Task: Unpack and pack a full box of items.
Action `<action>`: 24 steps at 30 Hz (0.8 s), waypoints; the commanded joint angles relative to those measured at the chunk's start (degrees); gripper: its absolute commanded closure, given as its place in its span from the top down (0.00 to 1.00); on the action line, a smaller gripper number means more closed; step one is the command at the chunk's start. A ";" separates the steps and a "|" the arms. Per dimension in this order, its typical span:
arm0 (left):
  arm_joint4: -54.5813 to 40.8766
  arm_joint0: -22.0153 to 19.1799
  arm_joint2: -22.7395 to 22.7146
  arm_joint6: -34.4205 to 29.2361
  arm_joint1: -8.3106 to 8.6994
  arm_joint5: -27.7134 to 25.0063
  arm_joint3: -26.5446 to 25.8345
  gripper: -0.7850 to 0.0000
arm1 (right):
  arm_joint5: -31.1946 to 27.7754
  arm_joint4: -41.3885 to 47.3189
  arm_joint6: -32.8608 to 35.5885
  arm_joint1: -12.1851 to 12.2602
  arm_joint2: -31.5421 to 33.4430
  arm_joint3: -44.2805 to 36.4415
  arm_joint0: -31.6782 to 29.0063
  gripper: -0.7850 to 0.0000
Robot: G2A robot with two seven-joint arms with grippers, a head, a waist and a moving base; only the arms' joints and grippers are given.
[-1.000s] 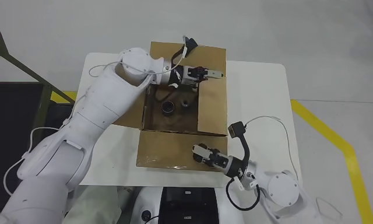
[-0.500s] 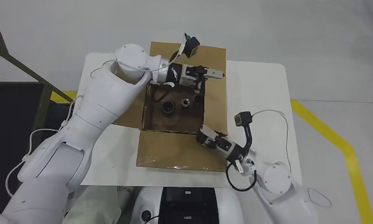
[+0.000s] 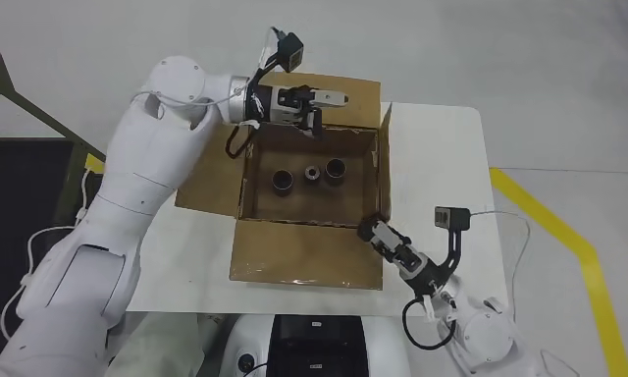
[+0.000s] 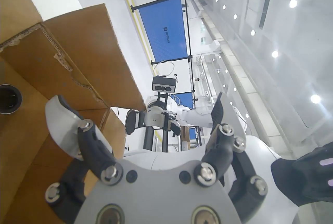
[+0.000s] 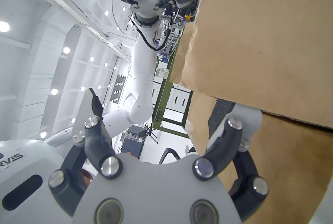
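Box: brown cardboard box [image 3: 294, 254] sits mid-way on the white table [image 3: 442, 161], top open, with its flaps turned outward apart from the 3 o'clock one.
Contents: three small dark round containers [image 3: 311, 174] stand in a row on the box floor, nearer its 12 o'clock wall.
Left gripper: left gripper [image 4: 138, 108] hovers over the far flap at the box's 12 o'clock edge, fingers spread wide and holding nothing.
Right gripper: right gripper [image 5: 156, 105] is at the box's 5 o'clock corner with its fingers apart. One finger lies against the edge of the upright side flap [image 3: 383, 171], which is not clamped.
Done: opening the box looks essentially finished.
Left: judging by the containers inside and none on the table, lifting them out has not begun. Repacking and closing the flaps would follow.
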 commanded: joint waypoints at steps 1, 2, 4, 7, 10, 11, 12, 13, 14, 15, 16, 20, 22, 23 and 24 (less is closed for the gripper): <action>0.94 1.22 -2.69 -0.09 0.84 -0.10 -1.63 1.00 | 0.15 -0.89 -1.57 0.05 0.88 -0.44 -0.86 1.00; 2.03 1.70 -3.76 0.09 1.22 -0.22 -2.29 1.00 | 0.15 -0.62 -1.98 0.06 1.14 -0.50 -1.04 1.00; 3.52 2.50 -5.53 0.12 1.86 0.42 -3.14 1.00 | 0.00 0.01 -2.82 0.06 1.76 -0.30 -1.11 1.00; 4.90 3.19 -7.63 -0.73 2.61 1.05 -3.90 1.00 | -0.37 0.06 -4.53 0.06 2.75 0.02 -1.46 1.00; 5.61 3.70 -9.72 -1.88 3.29 1.00 -4.34 1.00 | -0.51 0.07 -6.86 0.02 3.90 0.33 -2.04 1.00; 5.72 3.86 -10.42 -2.31 3.51 0.97 -4.47 1.00 | -0.44 -0.04 -7.52 0.01 4.24 0.39 -2.20 1.00; 5.64 4.01 -11.14 -2.89 3.73 0.96 -4.56 1.00 | -0.29 -0.06 -8.16 -0.01 4.54 0.45 -2.34 1.00; 5.65 4.11 -11.88 -3.43 3.95 0.84 -4.59 1.00 | -0.03 -0.26 -8.91 -0.03 4.90 0.51 -2.43 1.00; 5.72 4.20 -12.61 -3.90 4.17 0.77 -4.55 1.00 | 0.33 -0.49 -9.61 -0.05 5.17 0.56 -2.52 1.00; 5.70 4.29 -13.30 -4.43 4.39 0.75 -4.52 1.00 | 0.68 -0.62 -10.28 -0.09 5.35 0.60 -2.58 1.00; 5.78 4.36 -13.95 -4.98 4.60 0.69 -4.47 1.00 | 1.05 -0.69 -11.06 -0.13 5.60 0.75 -2.58 1.00; 5.01 4.68 -15.96 -7.93 5.31 0.60 -3.81 1.00 | 3.58 -0.70 -13.84 -0.32 6.29 1.60 -2.17 1.00; 4.63 4.73 -17.09 -9.99 5.72 0.09 -2.72 1.00 | 4.60 -0.24 -14.19 -0.41 6.27 2.16 -1.63 1.00; 4.52 4.77 -17.68 -11.14 5.95 -0.22 -2.10 1.00 | 5.11 -0.03 -14.25 -0.44 6.29 2.52 -1.28 1.00; 4.40 4.81 -18.30 -12.35 6.18 -0.51 -1.37 1.00 | 5.64 0.03 -14.29 -0.48 6.28 2.84 -0.95 1.00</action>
